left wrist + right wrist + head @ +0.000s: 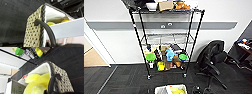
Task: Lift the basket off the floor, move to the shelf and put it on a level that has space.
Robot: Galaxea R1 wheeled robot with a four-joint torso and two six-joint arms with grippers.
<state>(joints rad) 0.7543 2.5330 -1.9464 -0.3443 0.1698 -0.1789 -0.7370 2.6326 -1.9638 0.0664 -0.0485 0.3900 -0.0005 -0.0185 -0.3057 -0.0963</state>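
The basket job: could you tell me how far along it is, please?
The basket sits low in front of the shelf, each wrist camera close to one of its dark handles; whether it has left the floor is unclear. The middle level stands unfilled.

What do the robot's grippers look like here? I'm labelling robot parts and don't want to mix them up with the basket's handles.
Little can be told. The left gripper is a plain black mass at the edge of the left wrist view. The right gripper looks the same black in the right wrist view. No markings, cables or coloured parts can be made out on either.
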